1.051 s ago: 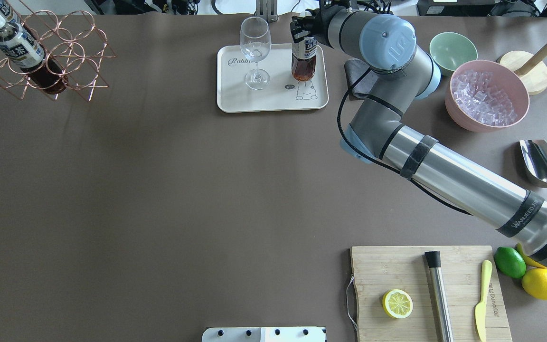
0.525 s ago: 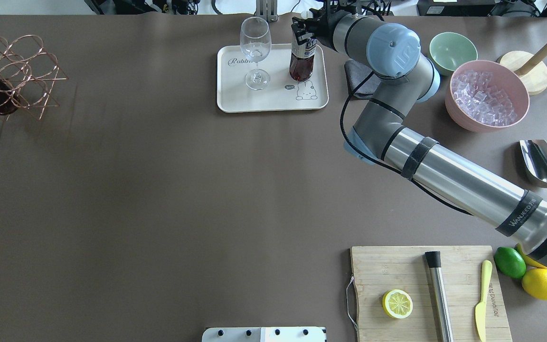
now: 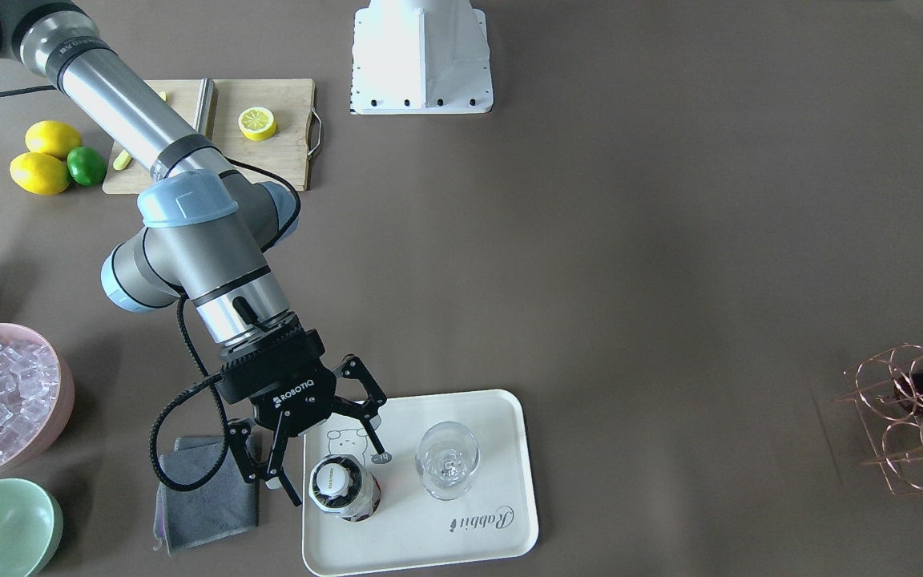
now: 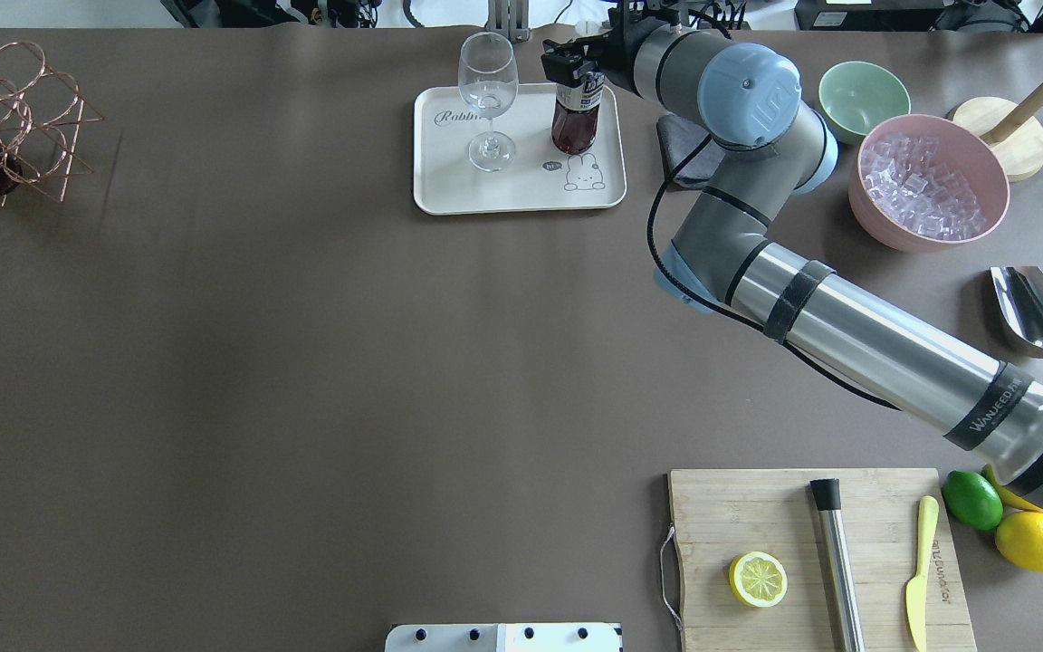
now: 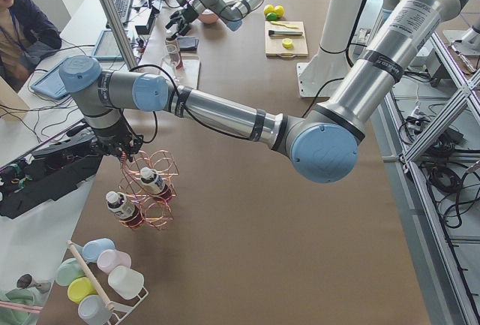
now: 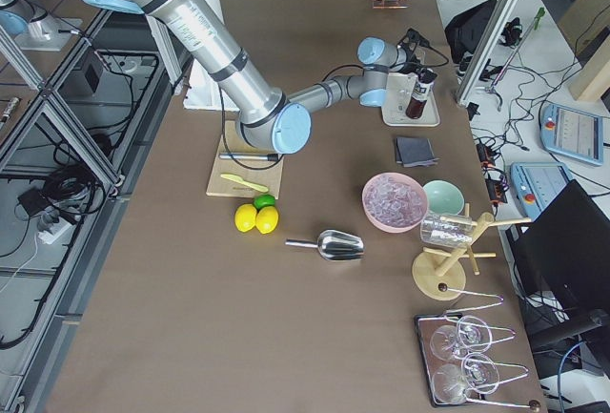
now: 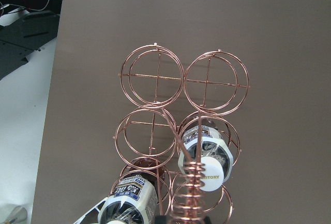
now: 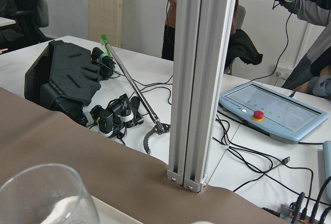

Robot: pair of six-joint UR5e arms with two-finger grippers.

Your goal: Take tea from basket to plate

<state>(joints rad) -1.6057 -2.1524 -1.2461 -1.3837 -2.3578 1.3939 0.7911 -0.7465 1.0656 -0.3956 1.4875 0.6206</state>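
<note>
Right claw: fingers now spread wide on either side of the tea bottle. Half a second ago they were clamped on its neck. The bottle stands upright by itself on the plate, top centre of the overhead frame, right of the glass and apart from it. The fingers appear clear of the bottle. Judgement: the release is done and the placement looks complete; the claw only needs to lift off without clipping the cap. The basket sits further toward the upper left edge of the bench than a second ago, with two bottles in it. The left claw hangs over its handle and grips it.
</note>
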